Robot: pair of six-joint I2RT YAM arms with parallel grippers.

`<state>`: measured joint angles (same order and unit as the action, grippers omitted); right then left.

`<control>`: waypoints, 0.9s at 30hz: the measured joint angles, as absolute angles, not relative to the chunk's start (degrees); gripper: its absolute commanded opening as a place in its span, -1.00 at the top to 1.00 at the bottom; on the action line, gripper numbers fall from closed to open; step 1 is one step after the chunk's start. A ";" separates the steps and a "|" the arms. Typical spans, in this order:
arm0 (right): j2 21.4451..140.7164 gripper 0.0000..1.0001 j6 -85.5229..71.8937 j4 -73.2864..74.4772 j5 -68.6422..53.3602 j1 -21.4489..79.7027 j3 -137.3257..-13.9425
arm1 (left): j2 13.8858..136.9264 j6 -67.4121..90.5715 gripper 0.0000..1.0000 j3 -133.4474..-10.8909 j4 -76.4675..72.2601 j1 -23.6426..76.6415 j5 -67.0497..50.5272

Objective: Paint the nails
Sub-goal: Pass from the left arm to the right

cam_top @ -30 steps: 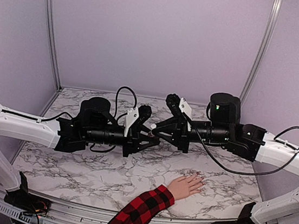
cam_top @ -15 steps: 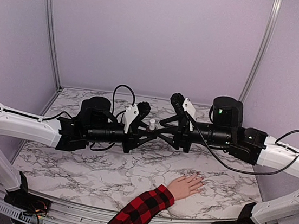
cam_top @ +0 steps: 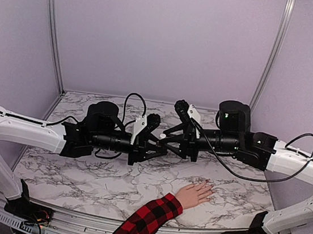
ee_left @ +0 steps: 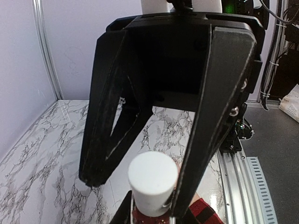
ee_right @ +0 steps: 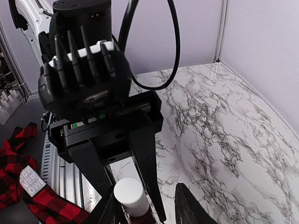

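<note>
Top external view: the left hand (ee_right: 135, 207) is clamped on the polish bottle (ee_left: 149, 217) above the bench (cam_top: 80, 182). The right hand (ee_left: 138, 196) has its fingers apart around the white cap (ee_left: 153, 179). The nails (cam_top: 209, 187) rest on the near bench, right of centre, at the end of a plaid-sleeved arm (cam_top: 146, 221).

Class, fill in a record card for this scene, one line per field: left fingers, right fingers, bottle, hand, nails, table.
left fingers: shut on the bottle, holding it above the table
right fingers: open, one on either side of the cap
bottle: dark red polish, white cap on, held between the two arms
hand: pale, lying flat near the front edge of the table, below the arms
sleeve: red-and-black plaid
nails: too small to tell whether they are painted
table: white marble pattern
</note>
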<state>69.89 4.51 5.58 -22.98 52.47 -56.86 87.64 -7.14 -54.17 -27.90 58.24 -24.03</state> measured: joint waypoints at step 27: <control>70.57 1.00 4.67 5.80 -19.68 52.12 -57.45 | 88.47 -4.82 -0.76 -55.57 -26.28 57.69 -20.21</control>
